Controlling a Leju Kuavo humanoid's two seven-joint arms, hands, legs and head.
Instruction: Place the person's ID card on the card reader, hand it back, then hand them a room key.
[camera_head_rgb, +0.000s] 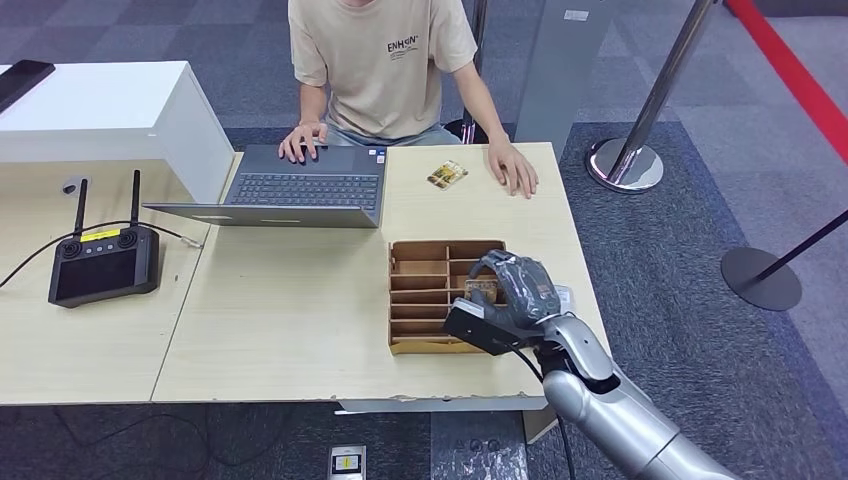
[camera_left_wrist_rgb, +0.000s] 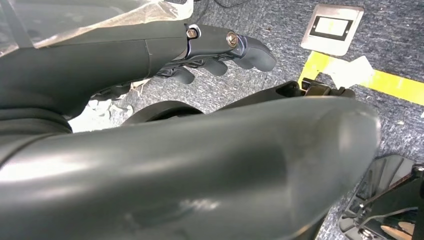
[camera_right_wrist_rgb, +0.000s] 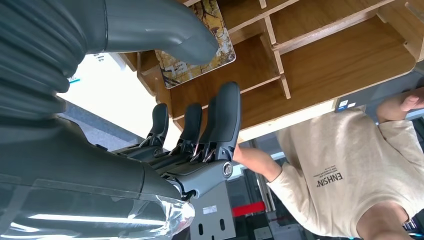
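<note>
The right robot hand (camera_head_rgb: 515, 290) hangs over the right side of a wooden box (camera_head_rgb: 425, 297) with many little slots. Its fingers (camera_right_wrist_rgb: 220, 120) are a bit bent and spread apart, and they reach down toward the slots. The thumb (camera_right_wrist_rgb: 165, 30) sits just over a card with a gold and brown picture (camera_right_wrist_rgb: 197, 47) that lies in one of the slots. I cannot tell if the thumb touches that card. Nothing is pinched in this robot hand.

The left robot hand (camera_left_wrist_rgb: 215, 50) hangs low, over the grey carpet floor (camera_left_wrist_rgb: 280, 30). Its fingers are curled in a little, and it holds nothing that I can see.

The box sits on the pale worktop (camera_head_rgb: 290, 310), right under the right robot hand. Past the box, farther from the robot hand, a small gold card (camera_head_rgb: 447, 174) lies flat on the worktop, near the far edge. A person's hand (camera_head_rgb: 513, 168) rests flat on the worktop just beside that small card. The person in a tan shirt (camera_head_rgb: 385, 60) sits at the far side. Their other hand (camera_head_rgb: 303, 141) is on an open laptop (camera_head_rgb: 300, 187), far off to the left of the robot hand. Even more to the left sits a black controller (camera_head_rgb: 104, 262) with two thin sticks pointing up
</note>
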